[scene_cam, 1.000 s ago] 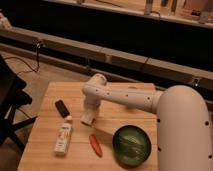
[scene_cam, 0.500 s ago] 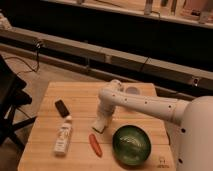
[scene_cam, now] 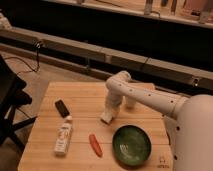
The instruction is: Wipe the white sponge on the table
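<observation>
The table is a pale tabletop of wooden planks. My white arm reaches in from the lower right, bends above the table's middle and points down. The gripper is at the arm's tip, right at the tabletop. A small whitish block, the white sponge, lies under the tip and touches the table. It sits just left of and behind the green bowl. The arm's tip hides how the sponge is held.
A white bottle with a label lies at the front left. A small black object lies behind it. A red-orange stick-like item lies between bottle and bowl. A dark chair stands left of the table.
The arm's bend and tip have moved to the right across the table, and the whitish sponge has moved right with the tip. The other objects have not moved.
</observation>
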You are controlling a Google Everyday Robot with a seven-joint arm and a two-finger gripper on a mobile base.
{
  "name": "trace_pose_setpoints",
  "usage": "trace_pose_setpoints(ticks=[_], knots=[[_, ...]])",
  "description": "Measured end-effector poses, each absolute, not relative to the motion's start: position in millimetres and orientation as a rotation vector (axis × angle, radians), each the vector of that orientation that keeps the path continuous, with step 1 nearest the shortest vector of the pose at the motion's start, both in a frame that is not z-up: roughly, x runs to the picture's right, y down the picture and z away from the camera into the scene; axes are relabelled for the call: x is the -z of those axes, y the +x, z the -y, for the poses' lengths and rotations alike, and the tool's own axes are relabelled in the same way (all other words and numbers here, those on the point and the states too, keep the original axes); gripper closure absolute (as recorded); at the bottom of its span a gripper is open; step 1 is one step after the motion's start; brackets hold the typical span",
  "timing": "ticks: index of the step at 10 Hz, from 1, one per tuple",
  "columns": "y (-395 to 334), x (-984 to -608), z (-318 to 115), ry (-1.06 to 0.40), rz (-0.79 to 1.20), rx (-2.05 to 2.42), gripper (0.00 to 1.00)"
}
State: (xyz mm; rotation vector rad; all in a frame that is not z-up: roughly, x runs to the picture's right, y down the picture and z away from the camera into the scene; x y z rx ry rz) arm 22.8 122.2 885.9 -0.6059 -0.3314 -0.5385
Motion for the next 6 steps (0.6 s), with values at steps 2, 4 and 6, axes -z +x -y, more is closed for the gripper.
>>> trace_pose_setpoints(ticks=[2,4,6], knots=[[-19,-886,-121,-0.602,0.362,0.599,1.00],[-44,-873,-137,-0.600,0.390,0.640,1.00],[-40,-858,-155,-0.617,0.396,0.632,1.00]])
